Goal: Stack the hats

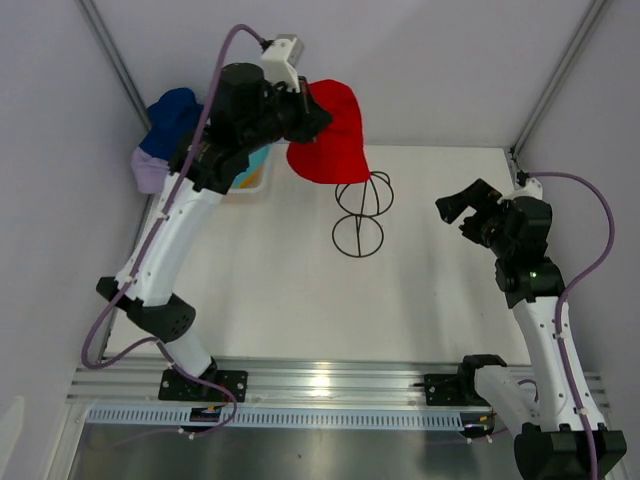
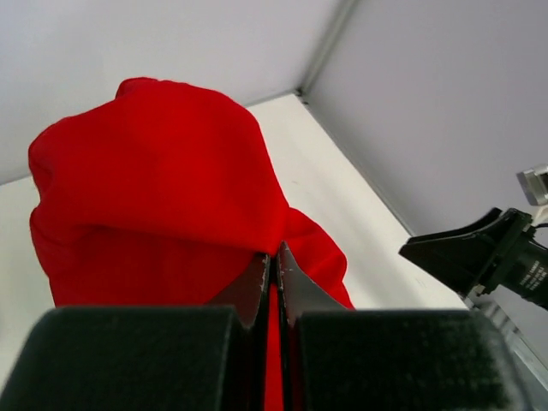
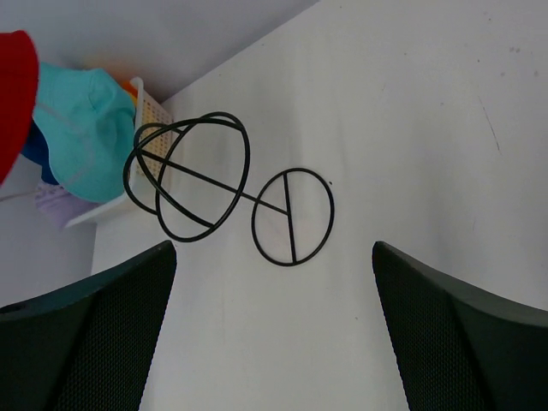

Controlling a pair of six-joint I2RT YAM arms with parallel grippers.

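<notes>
**Red hat hangs limp from a pinch of cloth, above the wire frame**

The left gripper (image 2: 276,261) is closed tight on a fold of the red bucket hat (image 1: 328,140), its jaws meeting with only cloth between them. The hat is held in the air at the back of the table (image 1: 280,290), just over the top of the black wire hat-shaped frame (image 1: 360,215). It droops and bunches below the pinch, so it looks light, soft and without any stiffness of its own. It probably won't slip, but it will swing and collapse rather than keep an open shape. A grip at the brim edge should let the crown hang open.

The right gripper (image 3: 274,342) is spread wide and holds nothing, hovering well right of the frame.

The other hats sit bunched at the white lattice basket (image 3: 150,116) in the far left corner: teal (image 3: 81,137), navy blue (image 1: 175,110) and lavender (image 1: 148,170) show, with a sliver of orange (image 3: 128,86). Yellow cannot be made out.
</notes>
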